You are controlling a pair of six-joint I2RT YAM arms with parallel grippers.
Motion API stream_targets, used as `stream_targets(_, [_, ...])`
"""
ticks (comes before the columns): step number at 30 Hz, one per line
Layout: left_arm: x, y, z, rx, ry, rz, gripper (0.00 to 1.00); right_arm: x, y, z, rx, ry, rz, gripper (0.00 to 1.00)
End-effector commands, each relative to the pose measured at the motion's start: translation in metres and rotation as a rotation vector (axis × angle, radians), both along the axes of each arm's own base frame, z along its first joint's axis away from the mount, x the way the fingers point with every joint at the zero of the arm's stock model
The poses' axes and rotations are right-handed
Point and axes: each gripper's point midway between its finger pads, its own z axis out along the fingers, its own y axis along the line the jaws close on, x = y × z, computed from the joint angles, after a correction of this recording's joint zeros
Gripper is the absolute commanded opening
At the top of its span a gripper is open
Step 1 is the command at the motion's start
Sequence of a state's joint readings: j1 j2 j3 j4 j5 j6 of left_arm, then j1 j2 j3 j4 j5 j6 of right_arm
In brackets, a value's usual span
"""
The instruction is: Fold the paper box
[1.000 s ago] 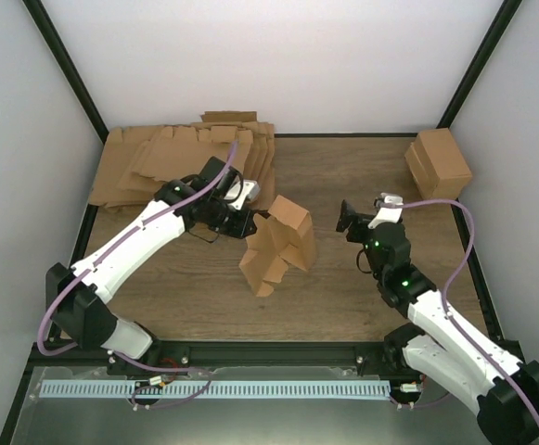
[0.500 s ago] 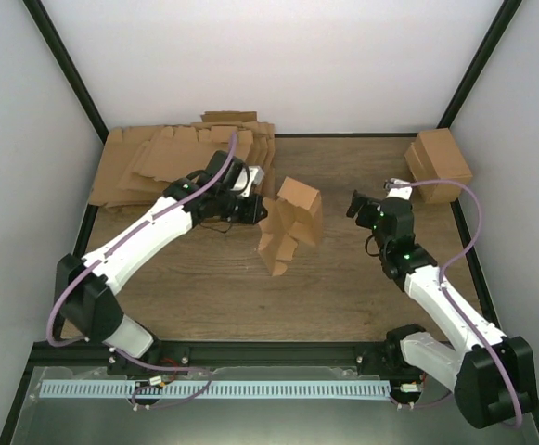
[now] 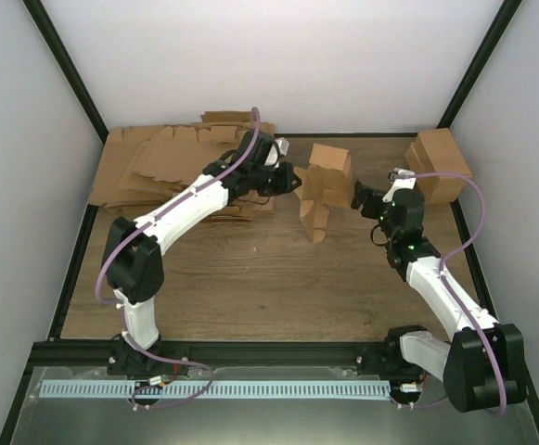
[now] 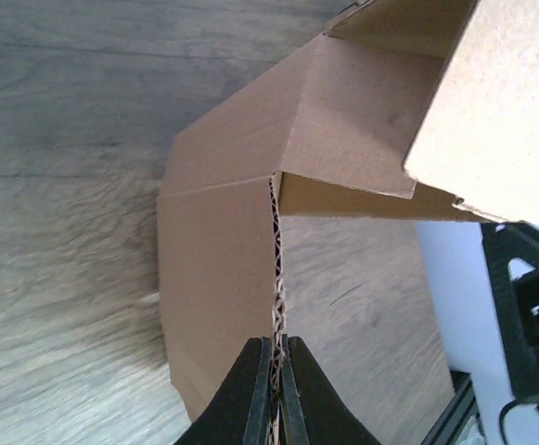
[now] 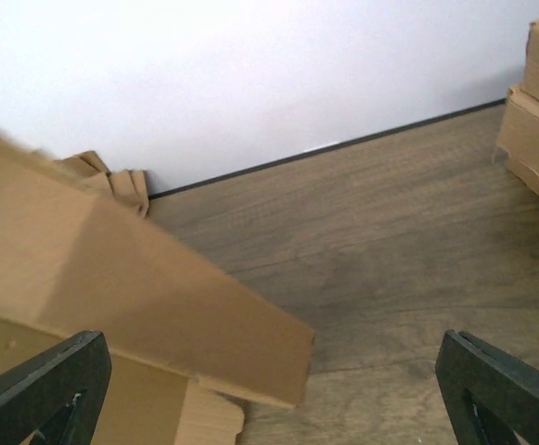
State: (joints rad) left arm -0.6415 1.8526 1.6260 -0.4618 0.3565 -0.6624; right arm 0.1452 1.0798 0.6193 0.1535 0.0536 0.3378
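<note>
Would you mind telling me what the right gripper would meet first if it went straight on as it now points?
Probably the half-folded brown cardboard box: the right gripper points at it, and its nearest panel reaches between the open jaws, though depth is unclear.

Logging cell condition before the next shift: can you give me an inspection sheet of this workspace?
Surface: wood-grain table, no spills seen.
Job's things: paper box, partly folded, flaps loose.
Clutter: pile of flat cardboard sheets back left; brown carton back right.
Grippers: left gripper, jaws shut on the box's corrugated edge; right gripper, jaws open beside the box.
Cables: lilac cables along both arms, no snag seen.
Surroundings: white walls, black frame posts.
</note>
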Motion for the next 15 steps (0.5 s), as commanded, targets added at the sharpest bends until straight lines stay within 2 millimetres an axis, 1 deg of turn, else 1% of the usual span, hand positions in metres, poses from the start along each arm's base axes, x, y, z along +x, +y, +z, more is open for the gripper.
stream_targets(1, [0.015, -0.028, 0.042, -0.122, -0.053, -0.01, 0.04, 0.01, 0.002, 0.036, -0.001, -0.11, 0.023, 0.99])
stream_targets(3, [0.016, -0.034, 0.043, -0.134, -0.053, -0.021, 0.04, 0.015, -0.004, 0.034, -0.031, -0.109, 0.002, 0.99])
stream_targets(6, [0.014, -0.047, 0.048, -0.182, -0.044, -0.037, 0.04, 0.026, -0.022, 0.03, -0.151, -0.097, -0.064, 0.99])
stream_targets(8, [0.012, -0.055, 0.051, -0.213, -0.044, -0.046, 0.04, 0.033, -0.032, 0.032, -0.206, -0.112, -0.111, 1.0])
stream_targets(10, [0.011, -0.061, 0.055, -0.237, -0.045, -0.046, 0.04, 0.043, -0.039, 0.035, -0.259, -0.134, -0.133, 1.0])
stream_targets(13, [0.015, -0.065, 0.061, -0.255, -0.048, -0.039, 0.04, 0.064, -0.049, 0.038, -0.309, -0.136, -0.157, 1.0])
stream_targets(15, [0.02, -0.067, 0.064, -0.251, -0.055, -0.036, 0.04, 0.074, -0.054, 0.039, -0.334, -0.15, -0.167, 1.0])
